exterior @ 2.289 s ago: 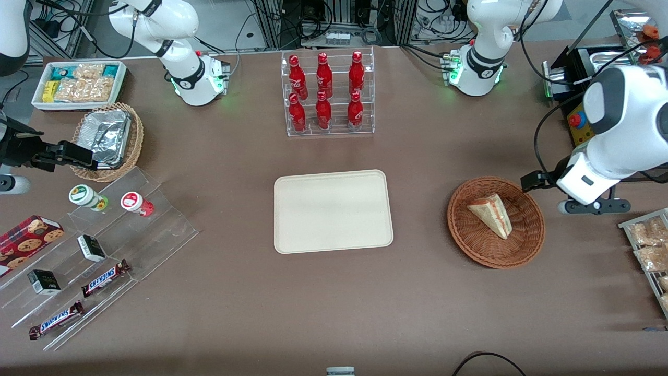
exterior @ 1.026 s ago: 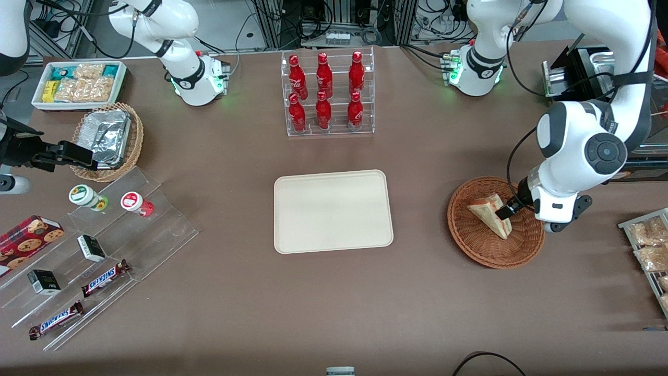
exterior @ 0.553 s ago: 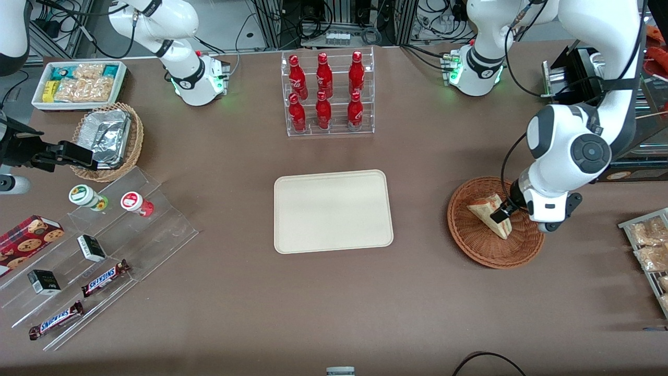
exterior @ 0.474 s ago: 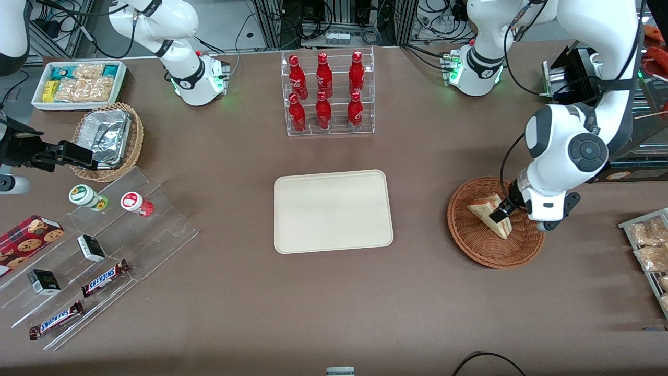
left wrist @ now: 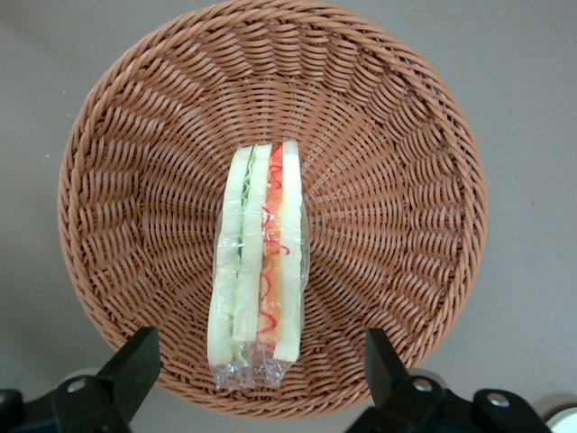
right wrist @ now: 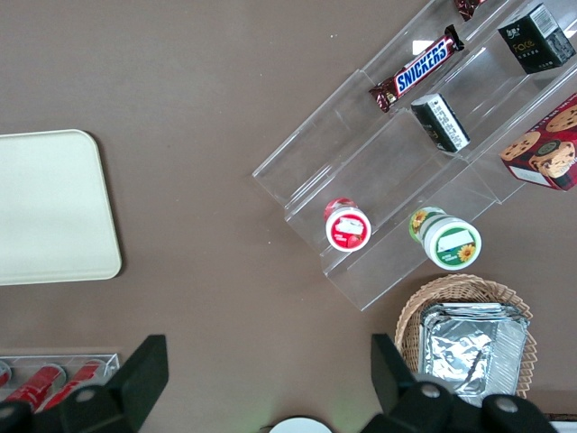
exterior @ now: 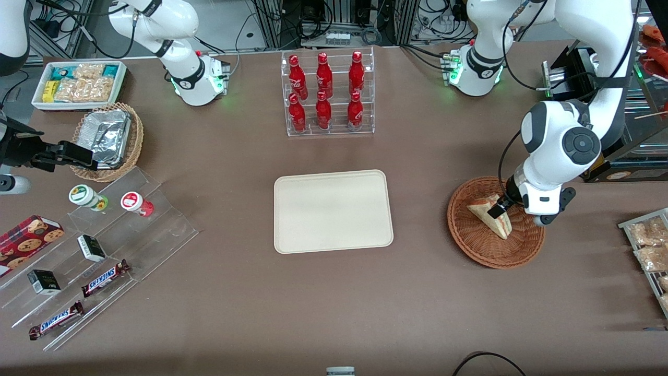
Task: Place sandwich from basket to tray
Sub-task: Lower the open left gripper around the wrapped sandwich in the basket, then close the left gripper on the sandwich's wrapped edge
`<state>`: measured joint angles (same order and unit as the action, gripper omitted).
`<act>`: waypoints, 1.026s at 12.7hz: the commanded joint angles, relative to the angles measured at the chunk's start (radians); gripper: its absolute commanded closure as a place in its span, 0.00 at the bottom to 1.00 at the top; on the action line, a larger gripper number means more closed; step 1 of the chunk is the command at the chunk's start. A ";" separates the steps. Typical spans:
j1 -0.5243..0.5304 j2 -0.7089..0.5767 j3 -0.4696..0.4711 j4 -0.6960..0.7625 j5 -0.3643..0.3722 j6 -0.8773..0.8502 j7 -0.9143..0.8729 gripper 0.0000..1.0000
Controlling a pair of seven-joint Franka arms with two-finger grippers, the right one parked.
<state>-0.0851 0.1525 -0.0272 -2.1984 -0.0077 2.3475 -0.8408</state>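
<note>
Reddish-brown woven wicker basket [exterior: 496,222] held the plastic-wrapped triangular sandwich [left wrist: 257,271] as the left gripper [left wrist: 261,370], fingers spread, had dropped over it; the cream rectangular tray [exterior: 333,210] waited, grasp seemingly next.

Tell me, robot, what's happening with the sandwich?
Gripper open, well above the basket, fingers still above the sandwich. Sandwich lies in the basket, not gripped. Tray bare, nothing in the way.

Overhead front view; downward wrist views
</note>
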 commanded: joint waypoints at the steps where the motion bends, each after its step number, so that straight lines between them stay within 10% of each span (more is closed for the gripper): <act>1: -0.010 -0.036 0.006 -0.060 0.002 0.065 -0.011 0.00; 13: -0.013 0.013 0.006 -0.136 0.000 0.214 -0.015 0.00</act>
<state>-0.0854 0.1586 -0.0272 -2.3083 -0.0077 2.5098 -0.8408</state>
